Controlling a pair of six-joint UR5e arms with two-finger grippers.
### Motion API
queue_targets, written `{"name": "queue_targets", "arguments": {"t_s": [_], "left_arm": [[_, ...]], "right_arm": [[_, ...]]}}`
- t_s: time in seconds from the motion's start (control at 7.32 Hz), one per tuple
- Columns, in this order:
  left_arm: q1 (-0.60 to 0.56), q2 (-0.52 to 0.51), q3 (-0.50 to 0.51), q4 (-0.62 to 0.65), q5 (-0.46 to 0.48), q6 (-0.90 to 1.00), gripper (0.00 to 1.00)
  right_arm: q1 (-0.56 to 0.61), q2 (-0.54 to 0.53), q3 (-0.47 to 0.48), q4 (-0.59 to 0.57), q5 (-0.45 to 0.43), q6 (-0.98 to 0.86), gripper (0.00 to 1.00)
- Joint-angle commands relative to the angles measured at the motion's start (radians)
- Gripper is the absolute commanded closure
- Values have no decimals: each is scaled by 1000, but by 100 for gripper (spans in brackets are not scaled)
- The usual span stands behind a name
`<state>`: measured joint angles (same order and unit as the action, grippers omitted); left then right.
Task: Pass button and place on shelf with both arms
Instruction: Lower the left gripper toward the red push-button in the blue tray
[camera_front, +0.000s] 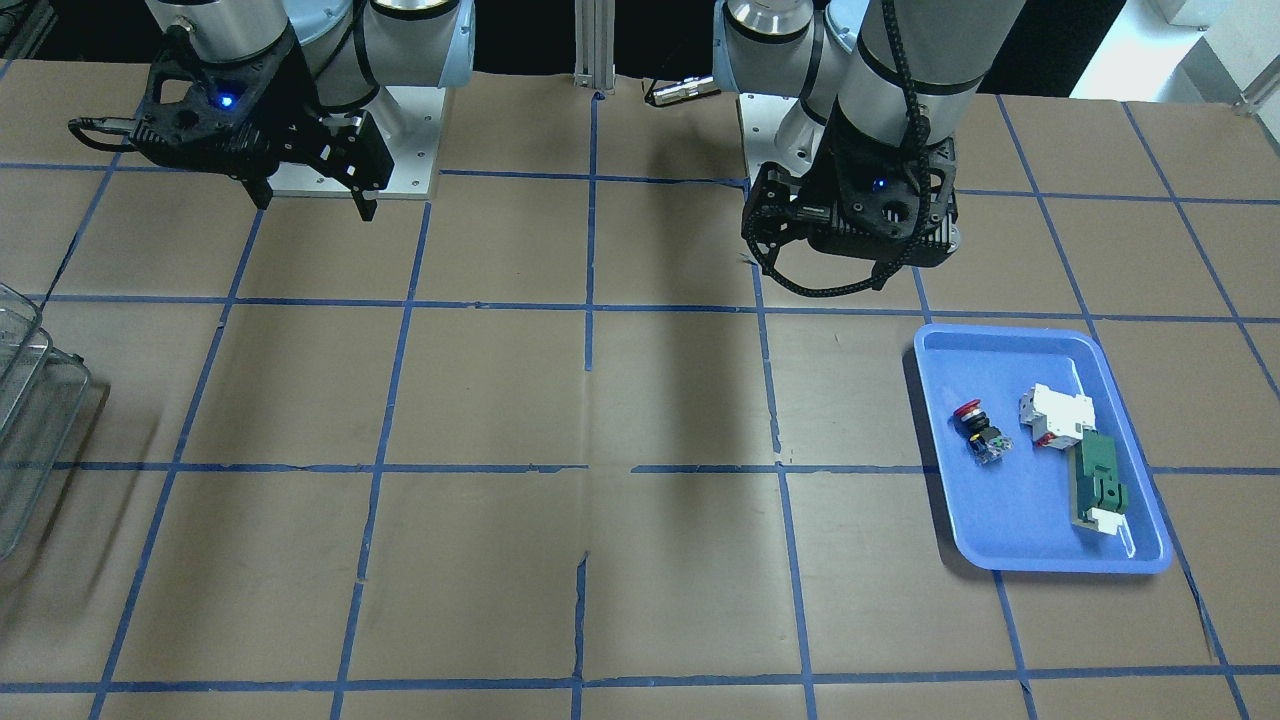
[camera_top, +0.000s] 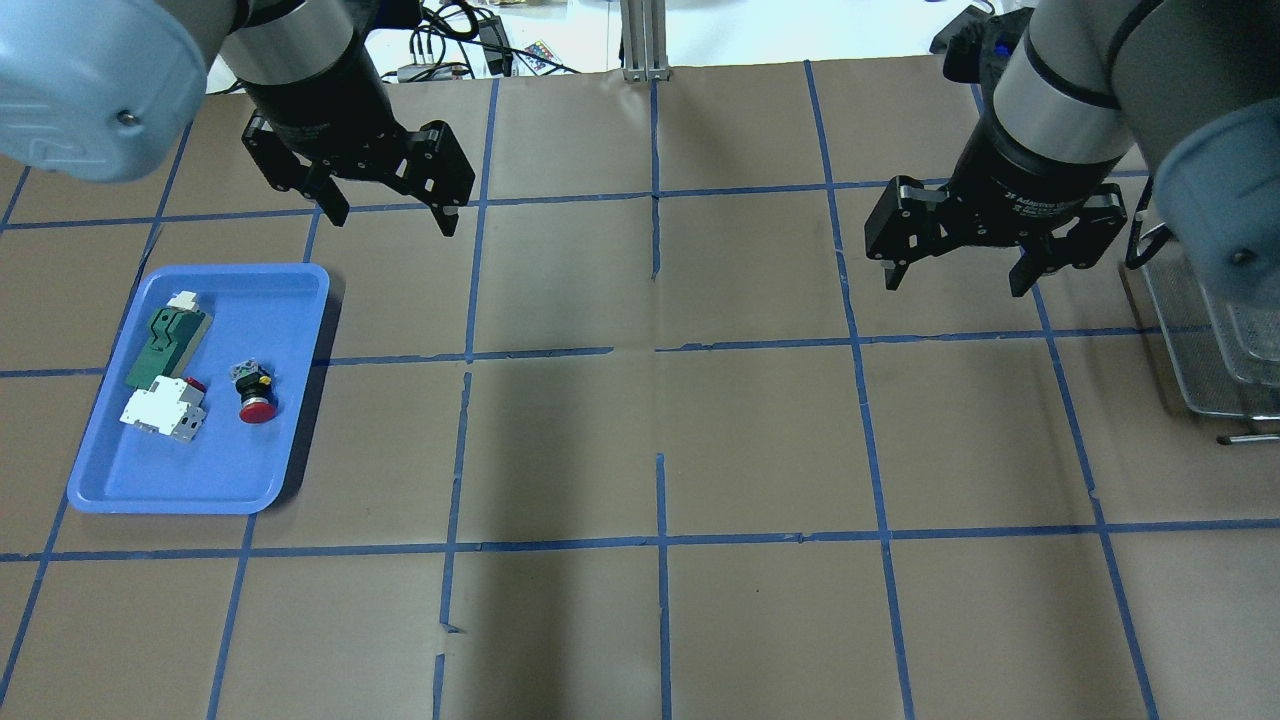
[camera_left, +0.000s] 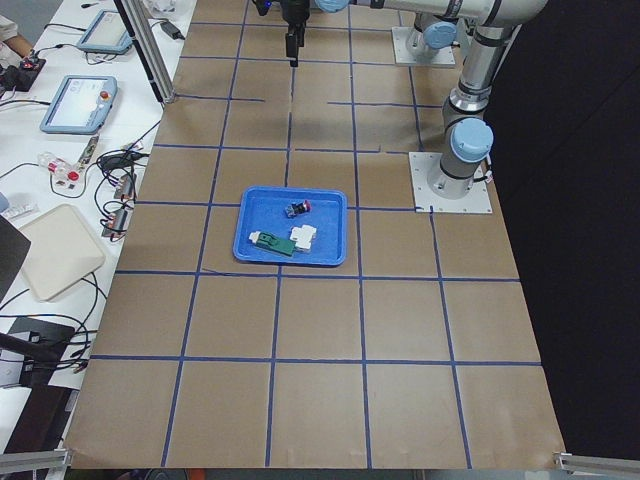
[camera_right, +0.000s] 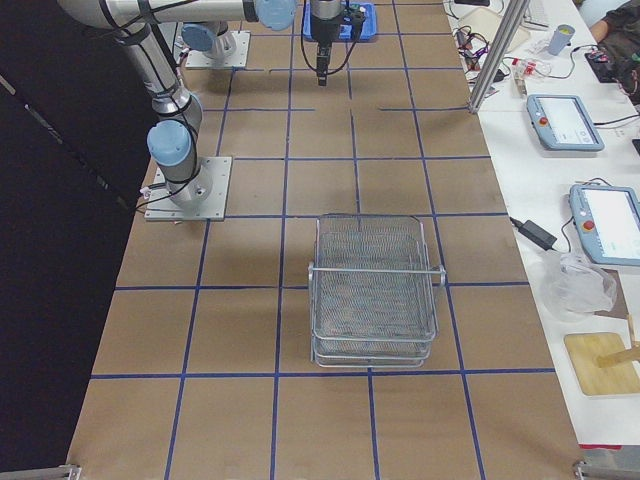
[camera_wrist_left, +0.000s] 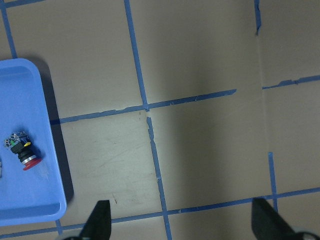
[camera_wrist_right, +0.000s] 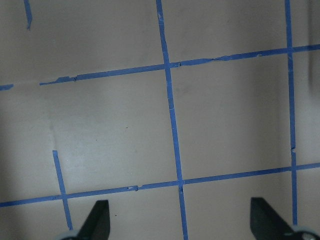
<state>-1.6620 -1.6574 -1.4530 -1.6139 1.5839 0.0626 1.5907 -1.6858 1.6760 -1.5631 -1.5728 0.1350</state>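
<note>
The button (camera_front: 978, 432), with a red cap and black body, lies on its side in the blue tray (camera_front: 1010, 545). It also shows in the overhead view (camera_top: 254, 392) and the left wrist view (camera_wrist_left: 21, 151). My left gripper (camera_top: 392, 218) hangs open and empty above the table, just beyond the tray's far right corner. In its wrist view the left gripper (camera_wrist_left: 182, 222) stands to the right of the tray (camera_wrist_left: 30, 90). My right gripper (camera_top: 954, 283) is open and empty, high over bare table, left of the shelf (camera_top: 1210, 340). The wire shelf (camera_right: 375, 290) shows in full in the exterior right view.
A white-and-red breaker block (camera_top: 160, 410) and a flat green-and-white part (camera_top: 165, 335) lie in the tray beside the button. The brown table carries a blue tape grid. The arm bases (camera_front: 350, 180) stand at the robot's edge.
</note>
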Motion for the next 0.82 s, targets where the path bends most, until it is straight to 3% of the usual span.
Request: {"name": "queue_targets", "arguments": {"t_s": [0.0, 0.41, 0.68], "left_arm": [[2, -1, -4, 2, -1, 3, 0], [46, 2, -10, -4, 8, 3, 0], [179, -24, -135, 84, 2, 29, 0]], "right_arm": [[0, 0, -1, -2, 2, -2, 0], [0, 0, -1, -2, 0, -2, 0], [0, 0, -1, -2, 0, -5, 0]]}}
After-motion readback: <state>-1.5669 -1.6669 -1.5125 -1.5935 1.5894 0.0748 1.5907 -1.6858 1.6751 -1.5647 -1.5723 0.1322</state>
